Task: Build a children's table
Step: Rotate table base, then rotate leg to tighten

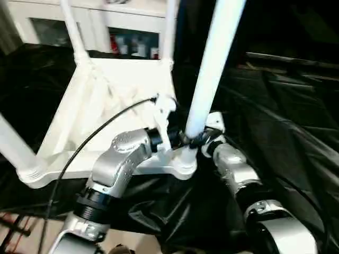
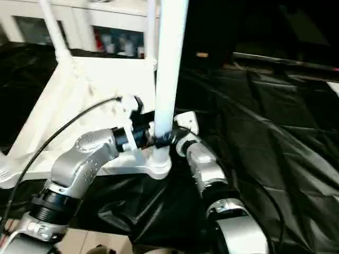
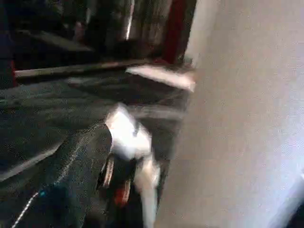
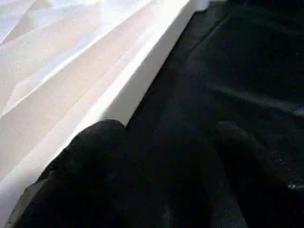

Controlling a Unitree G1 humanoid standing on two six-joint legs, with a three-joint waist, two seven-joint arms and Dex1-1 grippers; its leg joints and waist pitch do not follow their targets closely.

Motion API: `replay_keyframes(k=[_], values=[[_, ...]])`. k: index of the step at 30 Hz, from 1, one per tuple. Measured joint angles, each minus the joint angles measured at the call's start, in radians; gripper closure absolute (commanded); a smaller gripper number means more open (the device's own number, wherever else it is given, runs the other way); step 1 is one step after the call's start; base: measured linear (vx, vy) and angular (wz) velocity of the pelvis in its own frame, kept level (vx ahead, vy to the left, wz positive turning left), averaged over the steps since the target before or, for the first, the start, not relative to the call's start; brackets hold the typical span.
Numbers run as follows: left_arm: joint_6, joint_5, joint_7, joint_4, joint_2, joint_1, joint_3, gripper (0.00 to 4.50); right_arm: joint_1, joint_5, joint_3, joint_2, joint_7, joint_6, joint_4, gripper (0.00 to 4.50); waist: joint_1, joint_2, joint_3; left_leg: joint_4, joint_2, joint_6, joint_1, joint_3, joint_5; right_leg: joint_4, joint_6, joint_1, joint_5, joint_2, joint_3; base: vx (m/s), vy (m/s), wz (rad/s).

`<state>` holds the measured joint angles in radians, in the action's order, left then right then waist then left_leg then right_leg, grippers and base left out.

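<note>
The white tabletop (image 1: 122, 90) lies underside up on the black-draped work table. Three legs stand in its corner sockets: far left (image 1: 74, 29), far right (image 1: 169, 29) and near left (image 1: 13, 143). A fourth white leg (image 1: 212, 69) rises, leaning slightly right, from the near right socket (image 1: 183, 159). Both grippers are at its base. My left gripper (image 1: 172, 136) is open on the leg's left side, and the leg (image 3: 247, 118) looms close beside it. My right gripper (image 1: 204, 138) is open on the leg's right side, and its black fingers (image 4: 95, 161) have only cloth between them, beside the tabletop's edge (image 4: 118, 95).
Black cloth (image 1: 275, 106) covers the work table to the right and in front. A white cabinet with glass doors (image 1: 127, 37) stands behind. A black cable (image 1: 90, 143) runs over my left forearm. The table's front edge and the floor (image 1: 32, 233) show at bottom left.
</note>
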<state>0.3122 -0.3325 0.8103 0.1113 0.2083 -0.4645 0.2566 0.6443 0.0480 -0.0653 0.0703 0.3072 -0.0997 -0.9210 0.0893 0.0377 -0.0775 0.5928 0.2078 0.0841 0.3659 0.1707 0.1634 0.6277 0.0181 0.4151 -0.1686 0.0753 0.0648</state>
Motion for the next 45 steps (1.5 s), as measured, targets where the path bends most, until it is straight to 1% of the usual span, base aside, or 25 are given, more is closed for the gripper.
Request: replay_keyframes(k=[3, 5, 8, 10, 12, 15, 16, 19, 21, 22, 23, 25, 26, 27, 28, 31, 32, 33, 34, 35, 36, 38, 40, 42, 45], values=[[-0.005, 0.023, 0.037, -0.009, 0.059, 0.063, 0.017, 0.04, -0.034, 0.021, -0.047, 0.062, 0.006, -0.001, 0.062, 0.79, 0.011, -0.002, 0.000, 0.000, 0.000, 0.000, 0.001, 0.001, 0.000, 0.000, -0.001, 0.000, 0.000, 0.000, 0.001, 0.000, 0.000, 0.00], [0.015, 0.010, 0.084, -0.069, 0.089, 0.105, 0.026, 0.04, -0.082, 0.029, -0.051, 0.093, 0.028, 0.000, 0.120, 0.79, 0.015, -0.007, 0.002, 0.000, 0.000, 0.000, 0.000, 0.001, 0.000, 0.000, 0.000, 0.000, 0.000, 0.000, 0.000, 0.000, 0.000, 0.00], [0.035, 0.003, 0.124, -0.137, 0.140, 0.143, 0.044, 0.04, -0.164, 0.030, -0.046, 0.133, 0.062, 0.011, 0.207, 0.79, 0.018, -0.026, 0.007, 0.001, -0.001, 0.000, -0.001, 0.000, 0.000, -0.001, -0.001, -0.002, -0.001, 0.001, -0.001, 0.000, 0.000, 0.00], [0.028, 0.014, 0.140, -0.130, 0.162, 0.146, 0.059, 0.04, -0.211, 0.029, -0.043, 0.169, 0.097, 0.028, 0.264, 0.79, 0.021, -0.033, 0.009, 0.000, -0.001, 0.000, -0.002, 0.001, 0.000, 0.000, -0.006, -0.002, -0.004, 0.000, 0.000, 0.000, 0.000, 0.00], [0.023, 0.032, 0.140, -0.104, 0.165, 0.145, 0.063, 0.31, -0.236, 0.031, -0.042, 0.189, 0.135, 0.048, 0.315, 0.79, 0.020, -0.034, 0.009, 0.000, -0.001, 0.000, -0.002, 0.000, 0.000, 0.000, -0.007, -0.002, -0.004, 0.000, 0.000, 0.000, 0.000, 0.00], [0.003, 0.094, 0.135, -0.055, 0.176, 0.116, 0.086, 0.45, -0.298, 0.056, -0.014, 0.230, 0.229, 0.086, 0.445, 0.79, 0.020, -0.031, 0.010, 0.000, -0.001, 0.000, -0.002, -0.001, 0.000, 0.000, -0.007, -0.003, -0.004, 0.000, 0.000, 0.000, 0.000, 0.00], [-0.010, 0.124, 0.132, -0.037, 0.188, 0.102, 0.099, 0.69, -0.336, 0.079, 0.000, 0.255, 0.278, 0.110, 0.509, 0.79, 0.022, -0.029, 0.010, 0.000, -0.001, 0.000, -0.002, -0.001, 0.000, 0.000, -0.007, -0.003, -0.004, 0.000, 0.001, 0.000, 0.000, 0.00], [-0.031, 0.155, 0.115, -0.005, 0.214, 0.091, 0.097, 0.75, -0.411, 0.122, 0.016, 0.314, 0.370, 0.170, 0.625, 0.79, 0.023, -0.023, 0.009, 0.000, -0.001, 0.000, -0.001, -0.001, 0.000, -0.001, -0.008, -0.003, -0.004, 0.000, 0.000, 0.000, 0.000, 0.00], [-0.048, 0.161, 0.108, 0.022, 0.216, 0.083, 0.087, 0.88, -0.421, 0.142, 0.017, 0.330, 0.400, 0.196, 0.660, 0.79, 0.022, -0.016, 0.010, 0.000, -0.001, 0.000, 0.000, -0.002, 0.000, -0.002, -0.008, -0.002, -0.004, 0.000, 0.001, 0.000, 0.000, 0.00], [-0.062, 0.162, 0.104, 0.048, 0.212, 0.066, 0.083, 1.14, -0.420, 0.144, 0.024, 0.331, 0.411, 0.207, 0.687, 0.79, 0.022, -0.015, 0.010, 0.000, -0.001, 0.000, 0.000, -0.002, 0.000, -0.003, -0.008, -0.002, -0.004, 0.000, 0.001, 0.000, 0.000, 0.00], [-0.072, 0.166, 0.104, 0.069, 0.215, 0.052, 0.079, 1.14, -0.419, 0.144, 0.034, 0.331, 0.420, 0.212, 0.704, 0.79, 0.021, -0.014, 0.011, 0.000, -0.001, 0.000, 0.000, -0.002, 0.000, -0.003, -0.008, -0.002, -0.004, 0.000, 0.001, 0.000, 0.000, 0.00], [-0.083, 0.180, 0.106, 0.097, 0.232, 0.033, 0.071, 1.21, -0.421, 0.144, 0.053, 0.325, 0.433, 0.223, 0.727, 0.79, 0.021, -0.015, 0.011, 0.000, -0.001, 0.000, 0.000, -0.002, 0.000, -0.004, -0.008, -0.002, -0.004, 0.000, 0.001, 0.000, 0.000, 0.00], [-0.085, 0.190, 0.123, 0.102, 0.253, 0.030, 0.072, 1.26, -0.441, 0.148, 0.066, 0.326, 0.439, 0.246, 0.766, 0.79, 0.023, -0.016, 0.010, -0.001, -0.001, 0.000, 0.000, -0.002, 0.000, -0.005, -0.008, -0.002, -0.004, 0.000, 0.001, 0.000, 0.000, 0.00], [-0.083, 0.196, 0.134, 0.104, 0.269, 0.031, 0.072, 1.56, -0.461, 0.154, 0.076, 0.326, 0.446, 0.262, 0.793, 0.79, 0.024, -0.017, 0.010, -0.002, -0.001, 0.000, 0.000, -0.002, 0.000, -0.006, -0.008, -0.002, -0.004, 0.000, 0.001, 0.000, 0.000, 0.00], [-0.079, 0.201, 0.145, 0.105, 0.280, 0.031, 0.073, 1.56, -0.484, 0.160, 0.083, 0.329, 0.453, 0.286, 0.825, 0.79, 0.025, -0.019, 0.009, -0.002, -0.001, 0.000, 0.001, -0.003, 0.000, -0.007, -0.008, -0.001, -0.004, 0.000, 0.001, 0.000, 0.000, 0.00], [-0.074, 0.209, 0.153, 0.103, 0.280, 0.034, 0.076, 1.66, -0.532, 0.185, 0.095, 0.344, 0.464, 0.332, 0.895, 0.79, 0.035, -0.040, 0.004, -0.005, -0.003, -0.002, 0.003, -0.002, 0.001, -0.017, -0.008, -0.004, -0.004, 0.001, 0.000, 0.000, 0.000, 0.00], [-0.073, 0.208, 0.153, 0.099, 0.273, 0.035, 0.076, 1.82, -0.540, 0.185, 0.093, 0.348, 0.462, 0.334, 0.906, 0.79, 0.036, -0.044, 0.003, -0.005, -0.003, -0.004, 0.003, -0.002, 0.002, -0.018, -0.008, -0.004, -0.004, 0.001, 0.000, 0.000, 0.000, 0.00], [-0.068, 0.205, 0.151, 0.095, 0.259, 0.039, 0.075, 1.82, -0.548, 0.186, 0.089, 0.349, 0.458, 0.336, 0.919, 0.79, 0.037, -0.052, 0.004, -0.005, -0.004, -0.006, 0.003, -0.002, 0.003, -0.018, -0.007, -0.005, -0.003, 0.002, -0.001, 0.000, 0.000, 0.00], [-0.057, 0.197, 0.141, 0.082, 0.235, 0.049, 0.074, 2.08, -0.563, 0.189, 0.078, 0.349, 0.449, 0.339, 0.934, 0.79, 0.037, -0.058, 0.004, -0.005, -0.005, -0.007, 0.003, -0.001, 0.005, -0.019, -0.006, -0.006, -0.003, 0.002, -0.001, 0.000, 0.000, 0.00], [-0.053, 0.190, 0.137, 0.068, 0.221, 0.063, 0.075, 2.06, -0.576, 0.189, 0.073, 0.347, 0.438, 0.345, 0.949, 0.79, 0.037, -0.063, 0.005, -0.006, -0.005, -0.008, 0.003, -0.001, 0.005, -0.018, -0.006, -0.006, -0.002, 0.003, -0.001, 0.000, 0.000, 0.00], [-0.049, 0.187, 0.135, 0.061, 0.213, 0.069, 0.079, 2.10, -0.581, 0.189, 0.073, 0.347, 0.430, 0.353, 0.958, 0.79, 0.037, -0.063, 0.005, -0.006, -0.005, -0.008, 0.003, -0.001, 0.005, -0.017, -0.006, -0.005, -0.003, 0.002, -0.001, 0.000, 0.000, 0.00], [-0.046, 0.185, 0.137, 0.055, 0.211, 0.070, 0.089, 2.38, -0.602, 0.201, 0.059, 0.341, 0.412, 0.385, 0.999, 0.79, 0.036, -0.065, 0.004, -0.009, -0.002, -0.008, 0.003, -0.002, 0.005, -0.017, -0.012, -0.005, -0.006, -0.001, 0.001, 0.000, 0.000, 0.00], [-0.044, 0.191, 0.149, 0.054, 0.222, 0.070, 0.103, 2.54, -0.614, 0.221, 0.054, 0.338, 0.408, 0.408, 1.032, 0.79, 0.027, -0.067, 0.004, -0.013, -0.002, -0.007, 0.002, -0.002, 0.005, -0.017, -0.013, -0.004, -0.007, -0.001, 0.000, 0.000, 0.000, 0.00], [-0.034, 0.186, 0.176, 0.047, 0.233, 0.072, 0.107, 2.57, -0.614, 0.221, 0.061, 0.348, 0.413, 0.421, 1.042, 0.79, 0.022, -0.069, 0.004, -0.014, -0.002, -0.007, 0.002, -0.002, 0.005, -0.018, -0.013, -0.004, -0.007, -0.001, 0.001, 0.000, 0.000, 0.00], [-0.014, 0.151, 0.233, 0.043, 0.247, 0.074, 0.096, 2.93, -0.609, 0.224, 0.078, 0.359, 0.429, 0.447, 1.062, 0.79, 0.017, -0.073, 0.004, -0.013, -0.003, -0.007, 0.001, -0.001, 0.005, -0.018, -0.013, -0.004, -0.007, 0.000, 0.000, 0.000, 0.000, 0.00]])
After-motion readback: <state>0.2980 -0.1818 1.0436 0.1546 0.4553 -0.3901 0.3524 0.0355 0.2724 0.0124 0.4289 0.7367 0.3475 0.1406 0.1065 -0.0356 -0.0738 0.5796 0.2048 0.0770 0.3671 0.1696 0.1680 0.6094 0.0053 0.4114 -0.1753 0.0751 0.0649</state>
